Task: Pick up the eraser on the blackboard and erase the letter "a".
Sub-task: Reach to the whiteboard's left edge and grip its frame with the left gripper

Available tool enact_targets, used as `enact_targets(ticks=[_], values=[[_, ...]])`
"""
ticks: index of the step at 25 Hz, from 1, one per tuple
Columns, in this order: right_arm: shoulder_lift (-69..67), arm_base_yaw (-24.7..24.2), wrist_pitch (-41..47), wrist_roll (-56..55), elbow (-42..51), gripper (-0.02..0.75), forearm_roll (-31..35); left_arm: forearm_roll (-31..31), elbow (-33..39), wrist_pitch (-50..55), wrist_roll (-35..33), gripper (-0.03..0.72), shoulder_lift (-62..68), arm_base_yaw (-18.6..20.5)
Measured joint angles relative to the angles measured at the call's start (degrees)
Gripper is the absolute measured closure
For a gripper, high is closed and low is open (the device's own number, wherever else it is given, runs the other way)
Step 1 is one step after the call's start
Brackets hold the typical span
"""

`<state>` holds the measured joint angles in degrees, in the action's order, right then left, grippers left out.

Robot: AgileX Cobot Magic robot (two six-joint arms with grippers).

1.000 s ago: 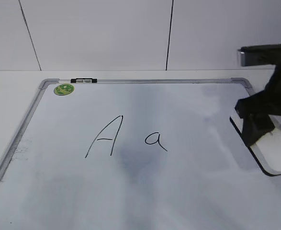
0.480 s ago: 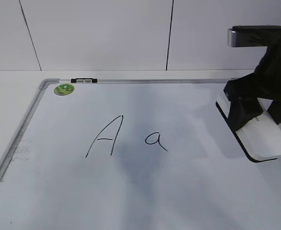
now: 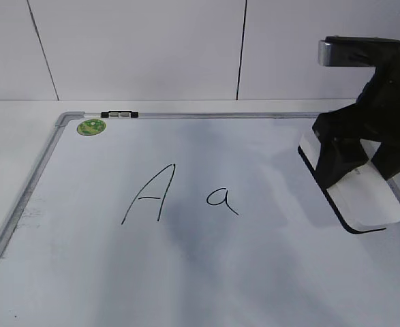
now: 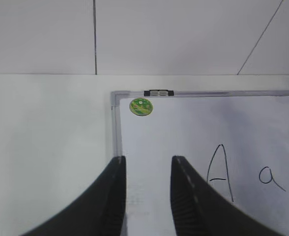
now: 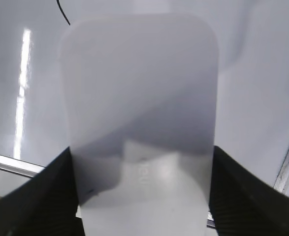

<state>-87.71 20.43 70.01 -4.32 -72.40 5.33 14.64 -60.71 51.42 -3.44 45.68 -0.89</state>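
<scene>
My right gripper (image 3: 356,160) is shut on the white eraser (image 3: 366,201) with its black felt base and holds it lifted above the right side of the blackboard (image 3: 206,272). In the right wrist view the eraser (image 5: 142,113) fills the frame between the two fingers (image 5: 142,196). The small letter "a" (image 3: 222,199) is written mid-board, left of the eraser and apart from it; it also shows in the left wrist view (image 4: 271,176). My left gripper (image 4: 146,164) is open and empty over the board's left edge.
A tall capital "A" (image 3: 148,194) stands left of the "a". A green round sticker (image 3: 90,127) and a small black clip (image 3: 119,114) sit at the board's far left corner. The grey frame (image 3: 22,197) borders the board; a white wall is behind.
My right gripper has risen and moved left with the eraser, from the board's right edge inward toward the "a". The left gripper view gives no earlier frame.
</scene>
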Motion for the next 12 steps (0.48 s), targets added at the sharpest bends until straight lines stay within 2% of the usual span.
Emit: enact_targets(ticks=[6, 12], values=[[0.00, 0.00, 0.09, 0.21, 0.00, 0.192, 0.26, 3.84, -9.15, 2.24, 0.00, 0.454, 18.09, 0.00], [0.00, 0.00, 0.09, 0.37, 0.00, 0.192, 0.15, 3.98, -11.40, 0.96, 0.00, 0.454, 31.16, 0.00]])
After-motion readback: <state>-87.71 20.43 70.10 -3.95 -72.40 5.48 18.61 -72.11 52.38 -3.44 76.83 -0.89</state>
